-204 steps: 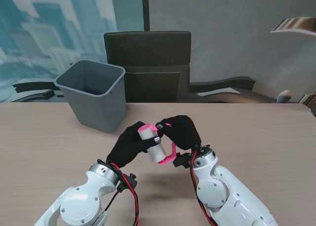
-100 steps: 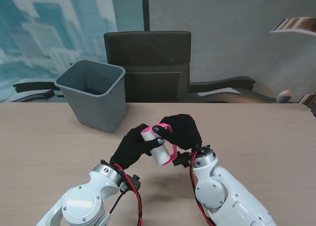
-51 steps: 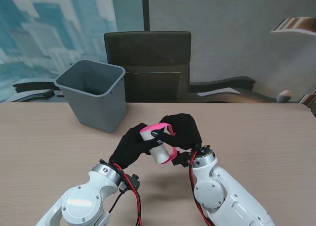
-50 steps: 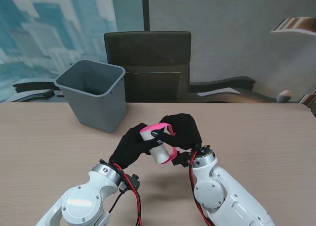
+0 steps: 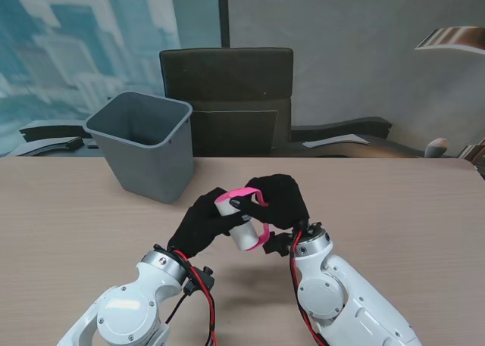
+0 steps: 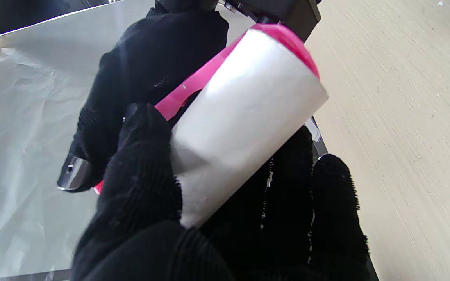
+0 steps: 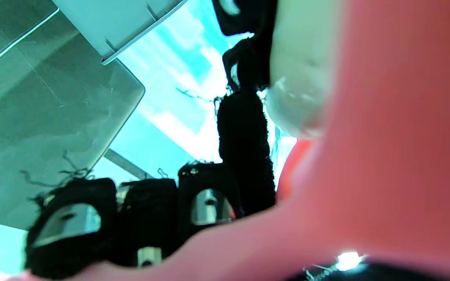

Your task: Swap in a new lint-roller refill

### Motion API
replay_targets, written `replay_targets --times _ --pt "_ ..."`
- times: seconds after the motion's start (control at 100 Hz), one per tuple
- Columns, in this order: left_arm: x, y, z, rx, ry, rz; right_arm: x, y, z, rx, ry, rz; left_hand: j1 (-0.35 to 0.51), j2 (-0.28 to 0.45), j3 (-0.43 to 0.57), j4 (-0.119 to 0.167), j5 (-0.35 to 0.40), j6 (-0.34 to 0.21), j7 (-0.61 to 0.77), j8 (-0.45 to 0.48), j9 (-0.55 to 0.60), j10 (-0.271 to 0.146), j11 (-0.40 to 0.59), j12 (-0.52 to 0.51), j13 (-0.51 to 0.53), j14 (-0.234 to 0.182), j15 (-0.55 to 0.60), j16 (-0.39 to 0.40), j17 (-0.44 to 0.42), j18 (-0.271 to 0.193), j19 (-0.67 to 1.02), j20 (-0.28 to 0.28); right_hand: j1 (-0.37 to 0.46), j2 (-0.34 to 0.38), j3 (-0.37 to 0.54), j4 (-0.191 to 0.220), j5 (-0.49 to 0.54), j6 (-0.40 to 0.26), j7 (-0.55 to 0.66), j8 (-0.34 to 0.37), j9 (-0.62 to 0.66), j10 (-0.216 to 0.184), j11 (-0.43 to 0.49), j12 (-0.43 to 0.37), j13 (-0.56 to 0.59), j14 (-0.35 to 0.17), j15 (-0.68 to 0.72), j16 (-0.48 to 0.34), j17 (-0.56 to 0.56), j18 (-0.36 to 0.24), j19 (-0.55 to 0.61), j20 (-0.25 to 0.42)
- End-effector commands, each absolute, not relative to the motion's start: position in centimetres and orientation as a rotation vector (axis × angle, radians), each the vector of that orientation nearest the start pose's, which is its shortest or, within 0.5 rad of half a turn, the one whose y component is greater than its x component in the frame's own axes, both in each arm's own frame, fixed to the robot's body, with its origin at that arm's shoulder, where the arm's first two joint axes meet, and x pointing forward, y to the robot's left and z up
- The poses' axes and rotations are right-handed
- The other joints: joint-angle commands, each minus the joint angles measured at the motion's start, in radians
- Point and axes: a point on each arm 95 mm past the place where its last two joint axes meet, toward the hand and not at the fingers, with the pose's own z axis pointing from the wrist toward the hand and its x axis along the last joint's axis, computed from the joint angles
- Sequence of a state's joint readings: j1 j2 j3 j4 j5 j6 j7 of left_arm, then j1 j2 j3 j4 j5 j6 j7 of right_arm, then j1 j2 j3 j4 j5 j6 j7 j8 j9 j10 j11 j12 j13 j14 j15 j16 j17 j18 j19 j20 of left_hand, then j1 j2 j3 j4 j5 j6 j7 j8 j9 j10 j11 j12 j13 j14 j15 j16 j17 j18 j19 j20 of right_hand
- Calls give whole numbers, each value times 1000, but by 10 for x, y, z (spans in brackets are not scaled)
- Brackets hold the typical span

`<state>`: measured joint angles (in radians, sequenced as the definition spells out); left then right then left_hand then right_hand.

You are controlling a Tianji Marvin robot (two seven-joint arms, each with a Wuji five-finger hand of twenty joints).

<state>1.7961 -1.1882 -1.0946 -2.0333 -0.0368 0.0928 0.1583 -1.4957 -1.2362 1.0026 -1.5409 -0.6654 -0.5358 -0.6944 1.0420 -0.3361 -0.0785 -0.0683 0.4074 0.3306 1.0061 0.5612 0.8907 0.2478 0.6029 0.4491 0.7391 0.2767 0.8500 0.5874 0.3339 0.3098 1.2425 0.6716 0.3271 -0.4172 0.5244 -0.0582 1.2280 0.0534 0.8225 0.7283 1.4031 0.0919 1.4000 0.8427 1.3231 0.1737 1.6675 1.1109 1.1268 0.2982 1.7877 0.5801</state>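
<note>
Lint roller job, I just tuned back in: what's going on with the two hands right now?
Both gloved hands are raised over the table, working one lint roller between them. The left hand is wrapped around the white refill roll. The right hand grips the pink handle frame, which sits against the roll. The grey bin stands farther back on the left.

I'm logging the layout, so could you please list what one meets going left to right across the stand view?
Grey bin → left hand → white refill roll → right hand.
</note>
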Motion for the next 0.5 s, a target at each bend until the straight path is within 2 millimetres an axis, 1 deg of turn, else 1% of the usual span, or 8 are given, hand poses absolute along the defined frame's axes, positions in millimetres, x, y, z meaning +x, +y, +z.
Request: replay_targets --times 0.0,0.05,0.09,0.26,0.29,0.41,0.43,0.49 --pt "306 -114 -256 -2220 715 -2371 366 107 -274 -1151 -878 -3052 180 146 137 34 38 -161 145 17 36 -49 111 19 37 -17 36 16 5 -40 43 -9 102 10 -3 -6 -8 19 -14 -2 48 -51 90 29 1 -464 116 23 44 -222 81 11" --pt "306 -114 -257 -2208 724 -2375 366 108 -274 -1154 -880 -3047 180 146 137 34 38 -161 145 17 36 -50 111 19 38 -18 36 16 5 -39 43 -9 107 31 -7 -6 -6 19 -12 -2 48 -53 90 29 1 -467 115 23 44 -222 81 11" --pt "306 -114 -257 -2200 727 -2378 366 108 -274 -1156 -881 -3043 180 146 137 34 38 -161 145 17 36 -50 111 19 37 -18 35 16 5 -39 42 -9 130 49 -51 -6 -5 20 -9 -2 48 -50 90 32 1 -468 115 24 44 -221 81 11" --pt "306 -115 -258 -2166 739 -2393 366 109 -274 -1164 -874 -3037 179 146 138 34 40 -164 145 16 36 -50 110 19 37 -19 35 16 5 -39 42 -9 122 124 -74 -6 -2 27 -8 -2 48 -47 93 34 2 -470 115 25 44 -217 84 12" --pt "307 -115 -258 -2160 740 -2395 366 109 -274 -1167 -873 -3036 179 145 138 34 40 -164 145 16 36 -48 110 19 37 -19 35 16 5 -39 42 -9 145 151 -130 -2 -2 28 -7 -3 48 -46 92 37 2 -471 114 25 44 -213 83 13" --pt "307 -115 -258 -2143 746 -2403 367 109 -275 -1179 -864 -3027 179 146 138 34 40 -164 145 16 35 -50 110 19 37 -19 35 17 5 -39 42 -9 134 226 -156 -3 -5 34 -8 -3 48 -39 92 38 2 -467 114 25 43 -203 83 13" --pt "307 -115 -259 -2141 748 -2403 367 109 -275 -1181 -863 -3026 179 145 138 34 40 -164 145 16 35 -50 110 19 37 -19 35 17 5 -39 42 -9 161 247 -213 1 -5 35 -9 -3 48 -38 92 40 1 -466 115 23 43 -197 83 12" --pt "307 -115 -259 -2134 752 -2405 367 110 -275 -1189 -859 -3022 179 145 138 34 40 -164 145 16 35 -50 110 19 36 -18 35 16 5 -39 42 -9 152 283 -239 2 -5 37 -9 -3 48 -35 92 40 1 -462 116 22 43 -194 83 12"
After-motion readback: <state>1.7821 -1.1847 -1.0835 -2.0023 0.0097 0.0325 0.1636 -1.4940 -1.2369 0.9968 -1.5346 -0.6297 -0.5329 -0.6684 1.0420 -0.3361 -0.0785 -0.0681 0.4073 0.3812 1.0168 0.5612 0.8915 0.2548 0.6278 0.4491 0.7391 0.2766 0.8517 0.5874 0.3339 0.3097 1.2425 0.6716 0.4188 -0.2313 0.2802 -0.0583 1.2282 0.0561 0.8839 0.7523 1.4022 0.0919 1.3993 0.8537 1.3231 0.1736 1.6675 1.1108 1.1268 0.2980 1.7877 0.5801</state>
